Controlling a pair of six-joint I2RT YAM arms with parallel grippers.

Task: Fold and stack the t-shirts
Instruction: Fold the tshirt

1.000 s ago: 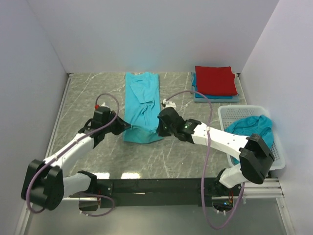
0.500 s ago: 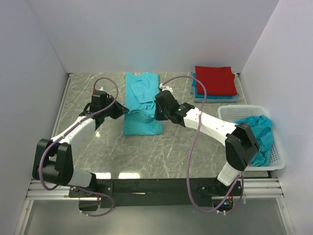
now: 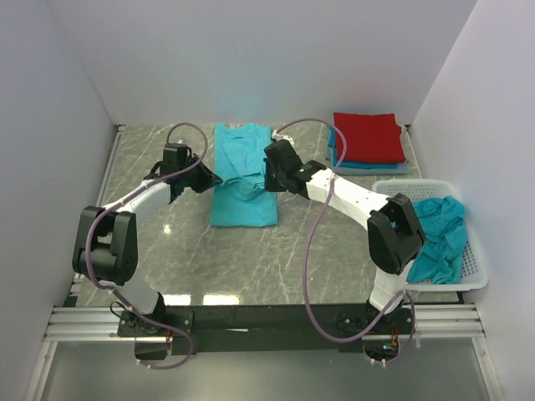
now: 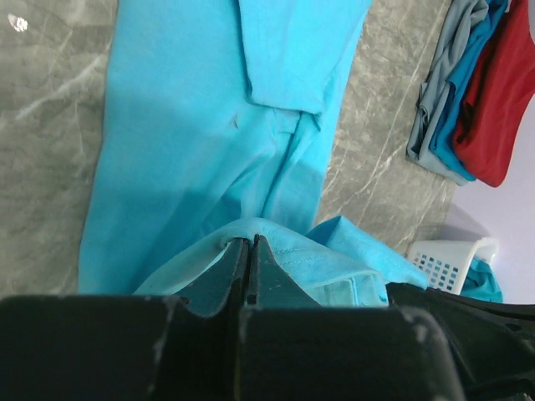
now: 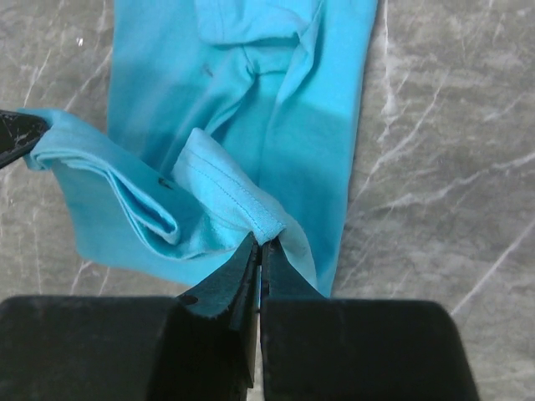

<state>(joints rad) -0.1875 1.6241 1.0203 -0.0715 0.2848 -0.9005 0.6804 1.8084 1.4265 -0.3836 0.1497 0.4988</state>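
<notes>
Pinching, left jaws: closed tight on the left corner of the lifted hem of the turquoise t-shirt (image 3: 244,209); cloth comes out right at the tips.
Right jaws: closed too, gripping the right corner of that hem; I can see the stitched edge bunched at the tips.
Held hem: raised over the shirt's middle and sagging between my two grips, with the near part doubled over.
Shirt position: a long narrow strip at the centre of the bench (image 3: 167,251), its far end close to the back wall (image 3: 251,58).
Left margin: bare grey marbled top runs from the strip's left edge to the left wall (image 3: 50,125).
Near margin: bare top from the folded near edge back toward me.
Right margin: a bare gap, then the folded stack (image 3: 368,167) in the far right corner, with the red t-shirt (image 3: 368,136) on top, well apart from the strip.
Basket (image 3: 389,196): white lattice, by the right wall (image 3: 493,100), holding a crumpled turquoise shirt (image 3: 439,234).
</notes>
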